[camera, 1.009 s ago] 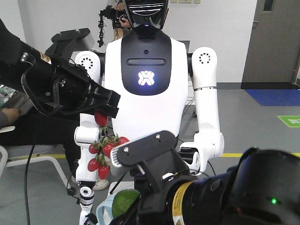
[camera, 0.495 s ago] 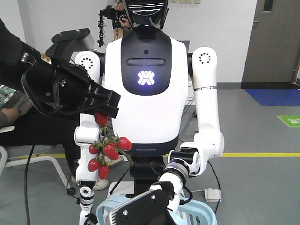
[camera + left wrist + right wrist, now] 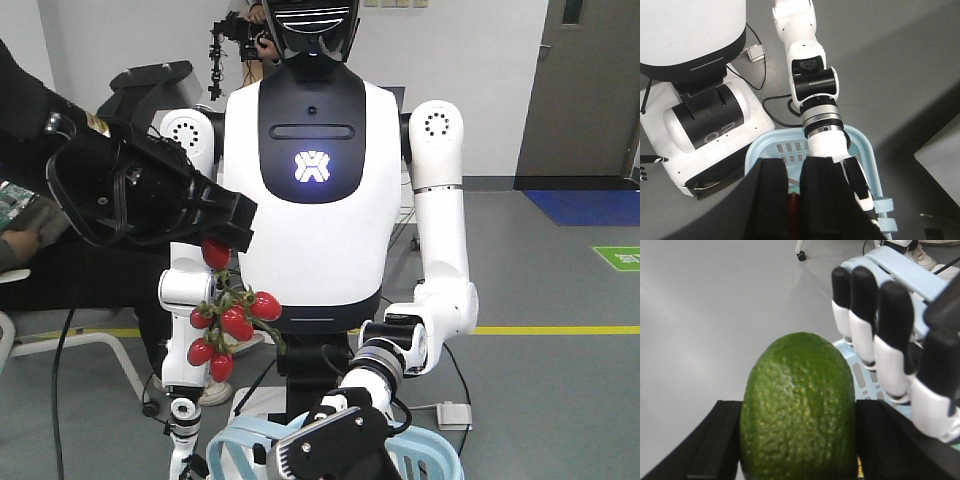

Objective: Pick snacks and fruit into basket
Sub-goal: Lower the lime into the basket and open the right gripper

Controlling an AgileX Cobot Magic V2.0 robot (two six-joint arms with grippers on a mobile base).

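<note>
The bunch of small glossy red fruits [image 3: 228, 320] hangs on its green stem from the left pincer [image 3: 232, 235]. The green oval fruit [image 3: 798, 412], with pebbled skin, stands upright, clamped in the right pincer [image 3: 795, 440], near the light blue slatted basket [image 3: 867, 155].

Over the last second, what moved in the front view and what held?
The right arm dropped out of the foreground toward the basket, taking the green fruit with it; its right gripper is clamped on that fruit by the humanoid's hand. The left gripper kept the bunch of red fruits hanging in the same spot. The humanoid did not move.
</note>
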